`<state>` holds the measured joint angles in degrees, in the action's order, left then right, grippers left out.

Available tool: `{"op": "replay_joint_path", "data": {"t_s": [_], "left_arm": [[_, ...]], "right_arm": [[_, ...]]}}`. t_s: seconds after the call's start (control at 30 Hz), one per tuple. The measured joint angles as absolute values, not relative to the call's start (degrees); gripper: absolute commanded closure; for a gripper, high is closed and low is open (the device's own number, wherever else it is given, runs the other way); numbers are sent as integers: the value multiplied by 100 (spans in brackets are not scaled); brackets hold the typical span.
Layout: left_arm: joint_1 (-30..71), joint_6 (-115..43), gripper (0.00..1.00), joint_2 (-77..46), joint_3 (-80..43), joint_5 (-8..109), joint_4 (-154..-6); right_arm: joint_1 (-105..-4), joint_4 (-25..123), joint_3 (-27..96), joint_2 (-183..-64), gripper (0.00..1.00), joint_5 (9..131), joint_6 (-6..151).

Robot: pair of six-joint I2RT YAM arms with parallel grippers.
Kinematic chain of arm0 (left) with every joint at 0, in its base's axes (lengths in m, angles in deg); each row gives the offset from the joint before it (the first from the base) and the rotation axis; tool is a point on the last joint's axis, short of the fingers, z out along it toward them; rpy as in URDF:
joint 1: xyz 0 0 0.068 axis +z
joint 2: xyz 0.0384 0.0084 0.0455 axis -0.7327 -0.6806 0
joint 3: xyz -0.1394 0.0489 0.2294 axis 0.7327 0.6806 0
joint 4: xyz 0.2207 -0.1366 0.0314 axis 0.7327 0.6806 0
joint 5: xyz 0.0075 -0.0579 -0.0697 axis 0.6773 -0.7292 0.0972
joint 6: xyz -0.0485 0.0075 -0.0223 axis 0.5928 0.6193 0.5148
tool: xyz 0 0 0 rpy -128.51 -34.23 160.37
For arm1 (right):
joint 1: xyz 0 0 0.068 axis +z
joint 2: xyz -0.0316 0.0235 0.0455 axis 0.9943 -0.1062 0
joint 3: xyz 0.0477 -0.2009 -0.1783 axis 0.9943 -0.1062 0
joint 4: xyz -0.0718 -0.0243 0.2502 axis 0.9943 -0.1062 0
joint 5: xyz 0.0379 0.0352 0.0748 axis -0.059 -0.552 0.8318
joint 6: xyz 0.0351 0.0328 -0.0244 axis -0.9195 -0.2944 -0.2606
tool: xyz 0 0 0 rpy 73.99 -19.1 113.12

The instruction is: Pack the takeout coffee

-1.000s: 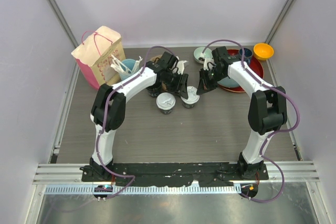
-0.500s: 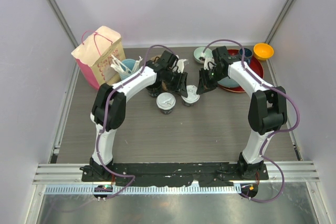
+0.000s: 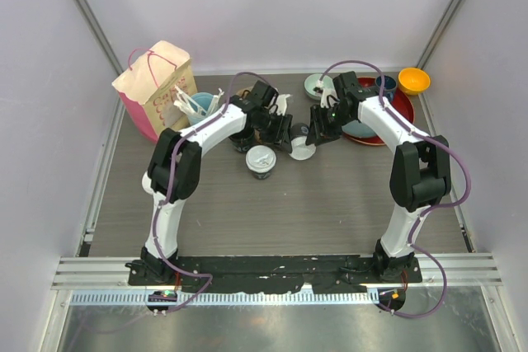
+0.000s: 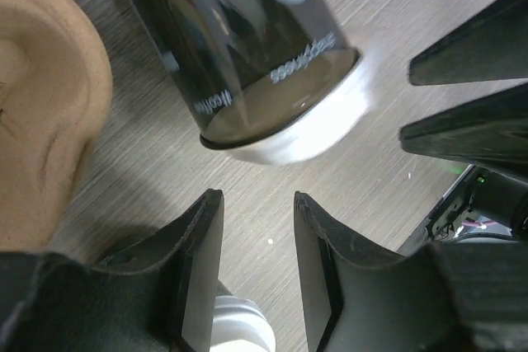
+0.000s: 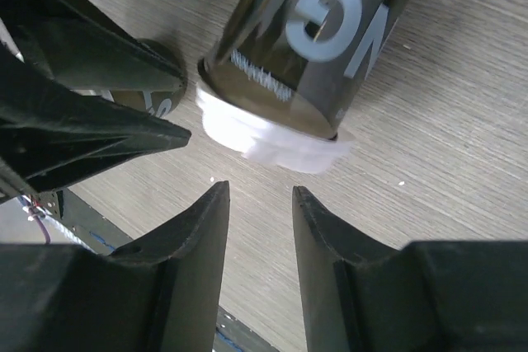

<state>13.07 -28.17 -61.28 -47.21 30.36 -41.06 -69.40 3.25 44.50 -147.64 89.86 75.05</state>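
A lidded black coffee cup [image 3: 302, 144] lies tipped on the table [image 3: 330, 204] between the left gripper [image 4: 256, 199] and right gripper [image 5: 258, 191], both with fingers apart and empty. The overhead view shows the second cup [image 3: 260, 161] standing upright nearby and the light-blue cup [image 3: 200, 106] holding white utensils [image 3: 188, 100].

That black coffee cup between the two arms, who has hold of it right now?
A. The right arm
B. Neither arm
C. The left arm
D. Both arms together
B. The cup lies on the table beyond the fingertips of both arms. The left end effector and the right end effector are each open, with nothing held between their fingers.
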Motion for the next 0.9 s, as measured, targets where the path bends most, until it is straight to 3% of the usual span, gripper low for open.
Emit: {"op": "replay_joint_path", "data": {"t_s": [0.5,0.67,0.9], "left_arm": [[1366,-2940,52,-6296,-4739,3032,-4060],[1333,-3261,49,-6294,-4865,3108,-3957],[848,-4671,43,-6198,-4994,4594,-3983]], "right_arm": [[-6938,460,4481,-14775,52,8744,7473],[-6938,871,3858,-14445,52,8470,7407],[-6940,1793,2855,-13702,50,8189,7219]]}}
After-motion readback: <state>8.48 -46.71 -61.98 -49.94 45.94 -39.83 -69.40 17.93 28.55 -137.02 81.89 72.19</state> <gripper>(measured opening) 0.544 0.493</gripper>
